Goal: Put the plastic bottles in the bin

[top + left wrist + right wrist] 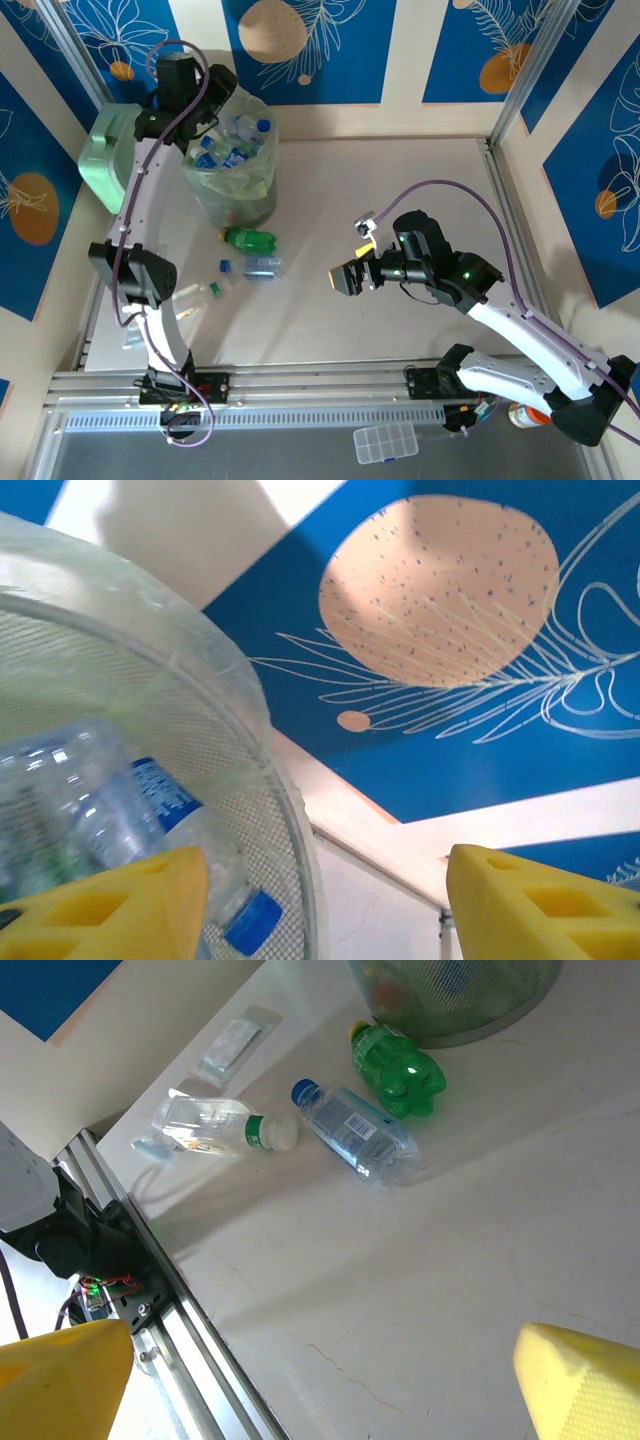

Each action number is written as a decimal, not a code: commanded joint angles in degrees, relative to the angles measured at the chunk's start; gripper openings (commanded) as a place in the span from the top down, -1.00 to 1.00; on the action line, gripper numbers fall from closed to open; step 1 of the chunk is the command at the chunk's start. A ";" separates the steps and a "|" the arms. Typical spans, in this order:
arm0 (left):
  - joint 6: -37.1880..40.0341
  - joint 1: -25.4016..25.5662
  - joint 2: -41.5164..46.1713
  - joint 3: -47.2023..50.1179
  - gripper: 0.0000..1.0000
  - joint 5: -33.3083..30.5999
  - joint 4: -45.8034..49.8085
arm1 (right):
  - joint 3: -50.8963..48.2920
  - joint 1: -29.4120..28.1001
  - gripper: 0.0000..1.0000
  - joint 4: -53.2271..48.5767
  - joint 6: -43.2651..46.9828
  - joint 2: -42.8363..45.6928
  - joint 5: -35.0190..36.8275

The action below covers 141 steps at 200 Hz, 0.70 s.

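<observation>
The bin (pixel 233 165) stands at the back left, lined with a clear bag and holding several plastic bottles (pixel 232 145). My left gripper (pixel 213 100) hovers over its far-left rim, open and empty. In the left wrist view its yellow fingers (pixel 110 905) stand apart, with the bin's mesh wall (pixel 200 680) and a blue-capped bottle (pixel 200 850) inside. On the table lie a green bottle (pixel 249 239) (pixel 400 1065), a clear blue-capped bottle (pixel 255 266) (pixel 355 1138) and a clear white-capped bottle (pixel 200 296) (pixel 215 1125). My right gripper (pixel 350 275) (pixel 330 1390) is open, right of them.
A mint green box (pixel 105 160) sits left of the bin. A flat clear piece of plastic (pixel 235 1038) lies near the left arm's base. The aluminium rail (pixel 320 385) runs along the near edge. An orange-capped jar (pixel 525 413) and a clear organiser box (pixel 385 443) lie beyond it.
</observation>
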<state>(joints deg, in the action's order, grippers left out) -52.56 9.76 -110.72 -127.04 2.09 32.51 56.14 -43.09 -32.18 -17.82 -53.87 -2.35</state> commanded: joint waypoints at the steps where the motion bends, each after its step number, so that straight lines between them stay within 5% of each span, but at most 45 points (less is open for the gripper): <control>1: 3.13 -0.92 -4.42 -0.97 -0.28 3.29 0.99 | -0.68 0.29 -0.96 0.39 0.16 -0.11 -0.20; 62: 0.67 -1.12 -8.61 0.63 -0.22 5.65 5.90 | -0.64 0.55 -0.96 -0.42 0.50 -0.03 0.07; 141: 6.38 -1.06 -3.97 -0.02 -0.25 0.70 7.46 | 0.50 0.73 -0.96 -0.81 0.61 -0.63 -0.73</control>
<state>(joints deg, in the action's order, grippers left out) -49.04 8.58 -116.57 -125.73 4.23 32.93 56.14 -42.61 -32.36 -17.80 -54.68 -2.37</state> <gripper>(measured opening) 0.620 0.979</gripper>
